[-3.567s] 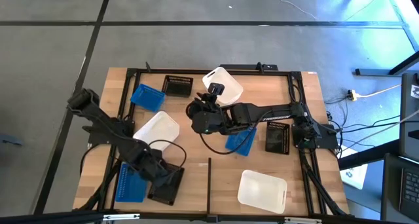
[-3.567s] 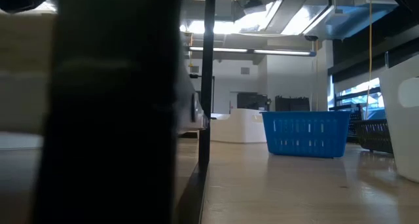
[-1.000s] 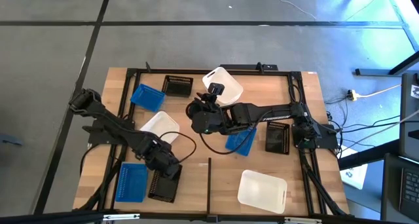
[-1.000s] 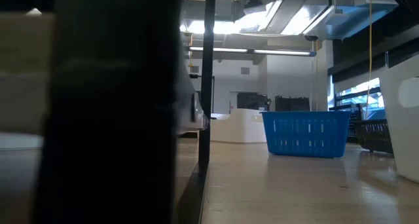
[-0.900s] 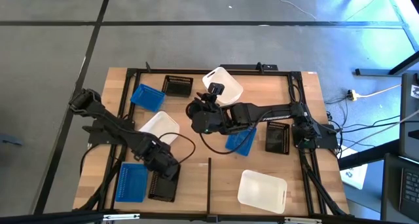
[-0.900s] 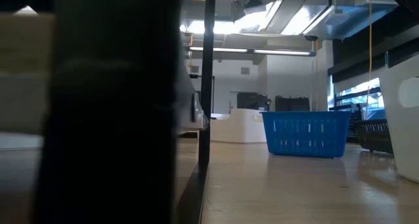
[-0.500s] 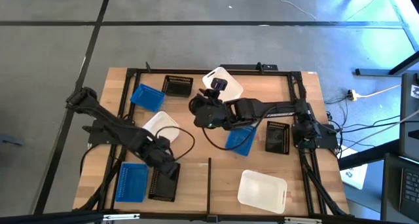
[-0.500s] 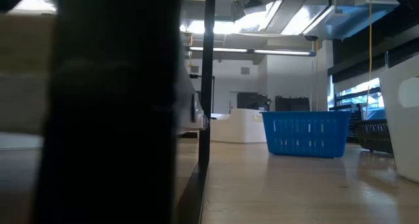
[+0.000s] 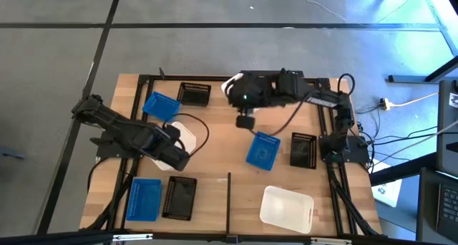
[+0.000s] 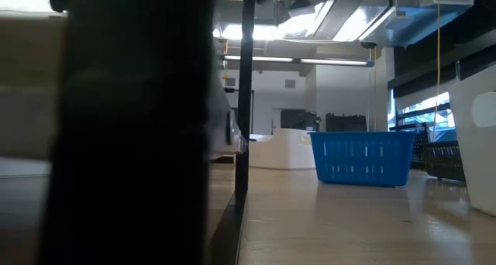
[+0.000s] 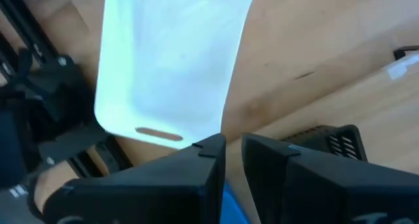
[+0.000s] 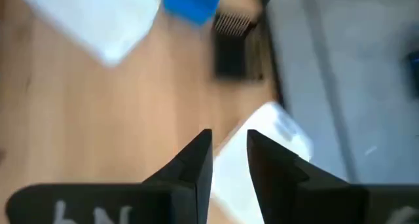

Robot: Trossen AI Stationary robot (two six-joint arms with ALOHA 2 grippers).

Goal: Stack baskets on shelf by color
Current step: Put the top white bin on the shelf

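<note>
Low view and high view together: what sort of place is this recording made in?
Probably a lab or workshop. The wooden table stands on a grey concrete floor with loose cables beside it, and the low view shows an open room with ceiling strip lights.

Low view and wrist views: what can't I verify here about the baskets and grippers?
- Low view: a dark out-of-focus post blocks the left half; neither gripper shows.
- High view: the white basket by the left gripper is largely covered by that arm; contact unclear.
- High view: the far white basket is mostly under the right arm.
- Right wrist view: motion blur; basket slots unreadable.
</note>
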